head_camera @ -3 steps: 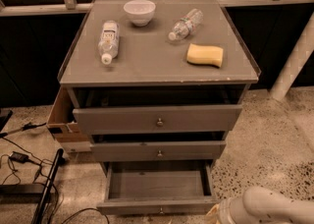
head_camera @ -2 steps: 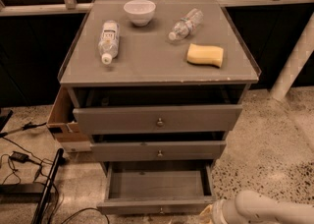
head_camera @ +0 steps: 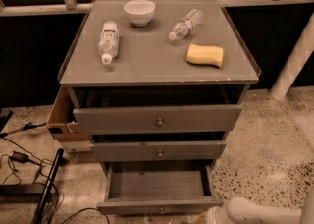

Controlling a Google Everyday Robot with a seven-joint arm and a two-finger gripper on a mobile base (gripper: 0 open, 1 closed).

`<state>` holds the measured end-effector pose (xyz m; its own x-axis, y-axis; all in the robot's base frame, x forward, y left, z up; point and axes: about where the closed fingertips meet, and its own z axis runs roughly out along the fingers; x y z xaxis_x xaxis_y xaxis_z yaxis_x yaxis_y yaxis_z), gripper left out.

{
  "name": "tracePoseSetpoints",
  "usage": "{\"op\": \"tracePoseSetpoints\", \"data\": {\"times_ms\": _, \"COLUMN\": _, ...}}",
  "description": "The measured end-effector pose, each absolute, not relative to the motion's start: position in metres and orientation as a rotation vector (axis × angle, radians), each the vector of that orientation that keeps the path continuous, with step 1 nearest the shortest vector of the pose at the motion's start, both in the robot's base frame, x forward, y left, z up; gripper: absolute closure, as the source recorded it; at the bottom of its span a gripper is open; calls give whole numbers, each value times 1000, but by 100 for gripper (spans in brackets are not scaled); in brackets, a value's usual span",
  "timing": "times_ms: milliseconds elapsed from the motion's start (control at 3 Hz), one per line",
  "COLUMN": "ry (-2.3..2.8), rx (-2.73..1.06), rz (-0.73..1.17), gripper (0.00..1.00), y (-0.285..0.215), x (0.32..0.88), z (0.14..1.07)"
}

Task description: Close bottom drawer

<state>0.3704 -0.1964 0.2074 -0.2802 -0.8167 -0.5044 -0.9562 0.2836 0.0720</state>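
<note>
speckled floor [head_camera: 274,134], bottom drawer [head_camera: 147,204] out, gripper [head_camera: 210,216] low on the right

at the foot of the grey cabinet [head_camera: 157,66] the bottom drawer stands pulled well out. its tray faces up and its narrow front lies along the lower edge of the view. the front's long axis runs left to right. the travel you need is square to that, straight back into the cabinet body.

your gripper sits at the bottom right, near the right end of that front, on the end of the pale arm [head_camera: 265,212] that comes in from the right edge. you cannot tell whether it is spread or closed, nor whether it touches the wood.

as i judge it, most of the drawer front lies to the left of the gripper, so a push from there would land off centre. the small knob [head_camera: 161,211] at mid-front marks the truer spot. push off to one side and the drawer may skew and bind.
</note>
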Motion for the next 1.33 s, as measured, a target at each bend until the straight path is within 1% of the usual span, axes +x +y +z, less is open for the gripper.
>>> {"op": "tracePoseSetpoints", "data": {"times_ms": 667, "ry": 2143, "rx": -1620, "rz": 506, "gripper": 100, "y": -192, "x": 374, "z": 192}}
{"op": "tracePoseSetpoints", "data": {"times_ms": 1333, "ry": 1919, "rx": -1614, "rz": 466, "gripper": 100, "y": -185, "x": 398, "z": 154}}
